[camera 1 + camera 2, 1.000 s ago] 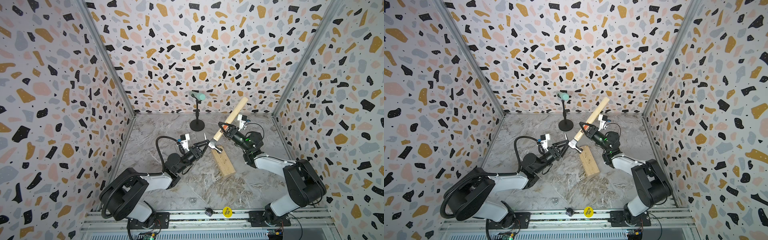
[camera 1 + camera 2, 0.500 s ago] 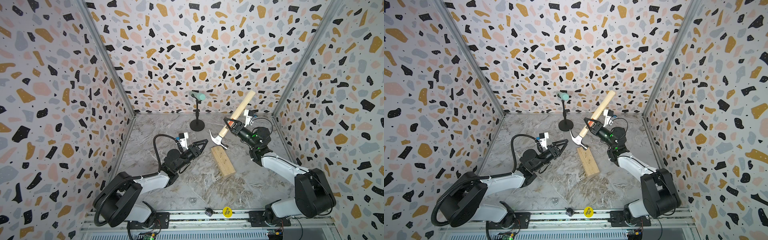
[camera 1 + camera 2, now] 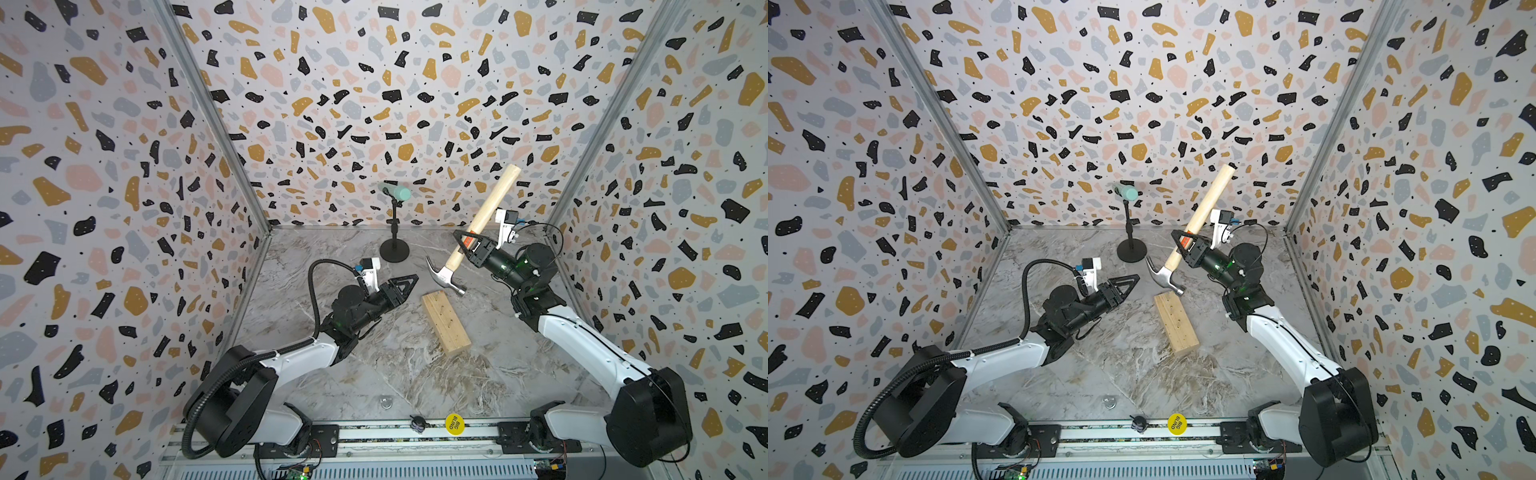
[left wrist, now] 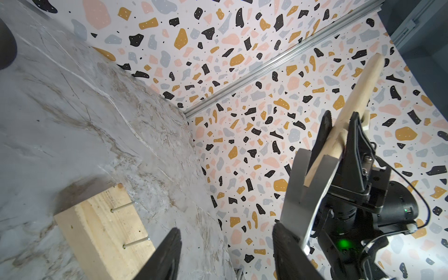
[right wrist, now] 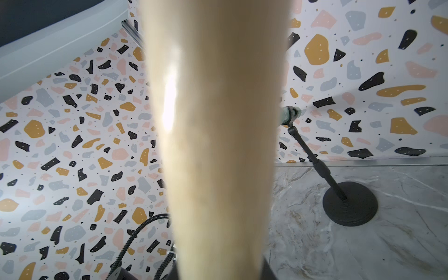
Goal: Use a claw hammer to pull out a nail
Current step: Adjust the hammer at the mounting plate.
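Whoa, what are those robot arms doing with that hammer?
The right tool is clamped on the handle of the claw hammer. It holds the hammer tilted in the air, steel head down, near the far end of a wooden block but not touching it. Two thin nails stick out of the block. The left tool hovers beside the block, open and empty. Right now the claw isn't hooked on any nail.
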`<action>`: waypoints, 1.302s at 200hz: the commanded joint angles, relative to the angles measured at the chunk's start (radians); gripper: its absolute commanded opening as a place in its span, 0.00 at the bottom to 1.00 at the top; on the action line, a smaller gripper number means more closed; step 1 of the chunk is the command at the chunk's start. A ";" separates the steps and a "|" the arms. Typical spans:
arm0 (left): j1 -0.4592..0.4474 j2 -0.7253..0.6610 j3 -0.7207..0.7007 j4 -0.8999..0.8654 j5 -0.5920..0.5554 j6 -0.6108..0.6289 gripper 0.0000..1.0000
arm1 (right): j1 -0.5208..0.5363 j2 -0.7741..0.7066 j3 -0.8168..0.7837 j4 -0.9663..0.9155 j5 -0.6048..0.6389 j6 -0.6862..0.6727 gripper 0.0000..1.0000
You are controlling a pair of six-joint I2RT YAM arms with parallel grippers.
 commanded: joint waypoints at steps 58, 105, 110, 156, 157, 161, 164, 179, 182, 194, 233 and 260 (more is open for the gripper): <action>0.005 -0.001 0.057 -0.064 0.046 0.066 0.56 | 0.054 -0.143 0.147 -0.208 0.132 -0.333 0.00; 0.005 0.021 0.083 -0.092 0.069 0.082 0.56 | 0.157 -0.178 0.162 -0.328 0.258 -0.532 0.00; 0.005 0.023 0.082 -0.094 0.071 0.083 0.56 | 0.166 -0.181 0.159 -0.333 0.269 -0.545 0.00; 0.007 0.028 0.082 -0.113 0.077 0.092 0.56 | 0.227 -0.204 0.143 -0.403 0.355 -0.661 0.00; 0.007 0.029 0.082 -0.114 0.077 0.093 0.56 | 0.229 -0.205 0.143 -0.405 0.356 -0.664 0.00; 0.006 0.029 0.081 -0.117 0.076 0.096 0.56 | 0.233 -0.209 0.139 -0.409 0.366 -0.674 0.00; 0.006 0.028 0.082 -0.120 0.076 0.097 0.56 | 0.237 -0.211 0.137 -0.410 0.372 -0.682 0.00; 0.006 0.032 0.082 -0.132 0.077 0.105 0.56 | 0.253 -0.227 0.118 -0.417 0.397 -0.711 0.00; 0.006 0.033 0.082 -0.133 0.077 0.106 0.56 | 0.253 -0.229 0.114 -0.417 0.400 -0.715 0.00; 0.006 0.038 0.084 -0.139 0.080 0.111 0.55 | 0.260 -0.241 0.100 -0.422 0.403 -0.730 0.00; 0.007 0.049 0.091 -0.160 0.085 0.123 0.54 | 0.287 -0.269 0.048 -0.429 0.427 -0.767 0.00; 0.007 0.052 0.097 -0.180 0.085 0.134 0.53 | 0.298 -0.271 0.024 -0.451 0.421 -0.775 0.00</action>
